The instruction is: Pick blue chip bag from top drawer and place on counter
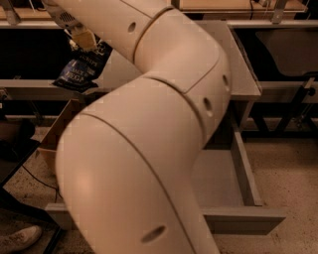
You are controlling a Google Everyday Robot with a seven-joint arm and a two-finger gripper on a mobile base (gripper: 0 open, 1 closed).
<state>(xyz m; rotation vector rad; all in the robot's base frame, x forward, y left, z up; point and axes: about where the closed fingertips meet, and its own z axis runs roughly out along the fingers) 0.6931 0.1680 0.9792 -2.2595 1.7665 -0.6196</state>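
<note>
My gripper [88, 43] is at the upper left, shut on the top of the blue chip bag [79, 72]. The dark blue glossy bag hangs from it in the air, over the left edge of the grey counter [243, 74]. My big cream arm fills the middle of the view and hides most of the counter. The top drawer [243, 213] stands pulled out below, with its grey front panel low in the view and its right side showing. The arm covers most of its inside.
A brown cardboard box [57, 131] stands on the floor left of the drawer. A shoe [20, 238] is at the bottom left corner. Tan wooden tabletops [238, 5] run along the back. Black frame legs [293, 106] stand at the right.
</note>
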